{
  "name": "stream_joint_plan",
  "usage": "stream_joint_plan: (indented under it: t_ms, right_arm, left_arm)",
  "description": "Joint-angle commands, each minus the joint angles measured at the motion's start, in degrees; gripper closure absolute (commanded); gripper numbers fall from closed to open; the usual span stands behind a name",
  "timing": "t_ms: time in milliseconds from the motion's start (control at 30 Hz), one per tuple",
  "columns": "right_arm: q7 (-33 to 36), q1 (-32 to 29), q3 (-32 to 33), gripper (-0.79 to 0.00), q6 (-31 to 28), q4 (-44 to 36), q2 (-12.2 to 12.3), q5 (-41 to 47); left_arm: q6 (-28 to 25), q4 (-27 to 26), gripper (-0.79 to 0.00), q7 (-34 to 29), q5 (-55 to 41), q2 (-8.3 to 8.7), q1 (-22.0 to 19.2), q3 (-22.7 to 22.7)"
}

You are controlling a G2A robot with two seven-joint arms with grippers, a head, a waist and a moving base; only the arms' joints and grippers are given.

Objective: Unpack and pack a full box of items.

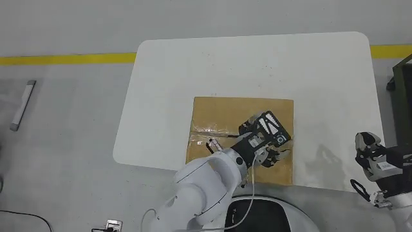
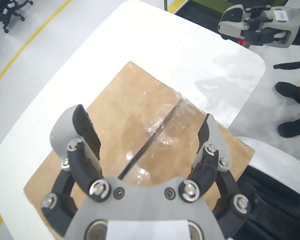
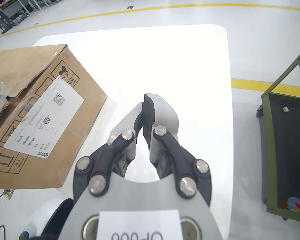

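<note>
A brown cardboard box point(image 1: 219, 113) stands on the white table point(image 1: 257, 64) near its front edge. Clear tape runs along its top seam point(image 2: 152, 136), which is slit and gapes a little. A white label point(image 3: 40, 116) is stuck on the box's side. My left gripper point(image 2: 144, 116) hangs open just above the seam near the box's right end, one finger on each side of it, holding nothing point(image 1: 275, 140). My right gripper point(image 3: 145, 116) is shut and empty, low over the bare table to the right of the box point(image 1: 368, 147), and also shows as the gripper farther off point(image 2: 236, 23).
A dark green cart point(image 3: 285, 136) stands off the table's right side point(image 1: 402, 84), with a colourful toy point(image 3: 295, 204) in its bottom. The table behind and right of the box is bare. A grey tube point(image 1: 21, 105) lies on the floor far left.
</note>
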Motion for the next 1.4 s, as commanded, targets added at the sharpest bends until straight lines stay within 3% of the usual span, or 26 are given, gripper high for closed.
stream_joint_plan:
  t_ms: [0, 133, 367, 433, 967, 1367]
  right_arm:
    - [-0.10, -0.08, 0.36, 0.000, -0.21, 0.24, -0.09, 0.07]
    - [-0.23, -0.30, 0.78, 0.000, -0.62, 0.63, -0.30, 0.31]
    - [-0.27, -0.49, 0.59, 0.000, -0.86, 0.92, -0.68, -0.10]
    - [-0.23, -0.47, 0.56, 0.000, -0.98, 1.01, -0.78, -0.08]
    - [-0.51, -0.32, 0.15, 0.000, -1.45, 1.33, -1.56, -1.20]
    - [-0.68, -0.59, 0.42, 0.000, -1.72, 1.27, -2.11, -1.61]
  left_arm:
    - [1.85, 1.06, -0.785, -1.22, -2.06, -0.50, -1.40, 0.94]
    - [4.58, 3.90, -0.785, -4.17, -5.66, -1.25, -4.07, 1.20]
    - [6.42, 7.10, -0.723, -7.92, -5.33, -2.10, -6.67, 3.71]
    - [6.65, 7.55, -0.671, -8.43, -4.57, -2.30, -7.19, 4.47]
    - [8.40, 7.03, -0.594, -9.76, -4.79, -3.40, -7.56, 6.23]
    - [9.31, 8.68, -0.449, -9.50, -4.06, -4.02, -7.77, 6.36]
